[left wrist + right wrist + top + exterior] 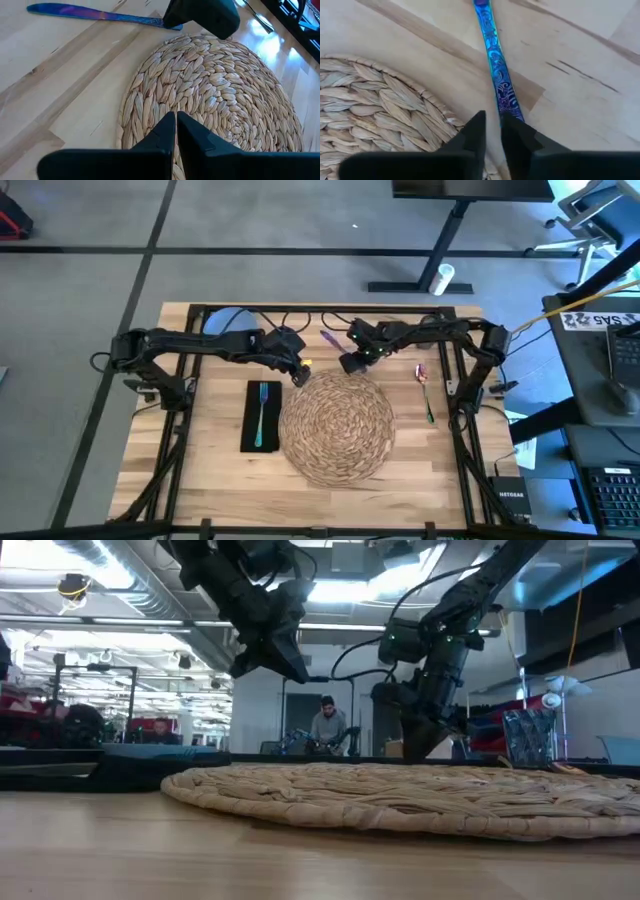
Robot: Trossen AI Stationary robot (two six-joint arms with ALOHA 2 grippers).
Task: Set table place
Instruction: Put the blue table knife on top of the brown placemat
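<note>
While both arms hang over the woven placemat (337, 425), high view: teal fork (262, 412) on black napkin (262, 417), left of mat. Left wrist: left gripper (176, 122) closed, empty. Right wrist: right gripper (491, 125) nearly closed above iridescent knife (496, 67).

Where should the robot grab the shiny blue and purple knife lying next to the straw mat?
Probably the middle of the blue and purple knife, from straight above. It lies flat on the table, long and thin, so the jaws should close across its narrow width. One end sits close to the straw placemat, so mid-length gives more room. The right gripper hovers there, slightly open.
</note>
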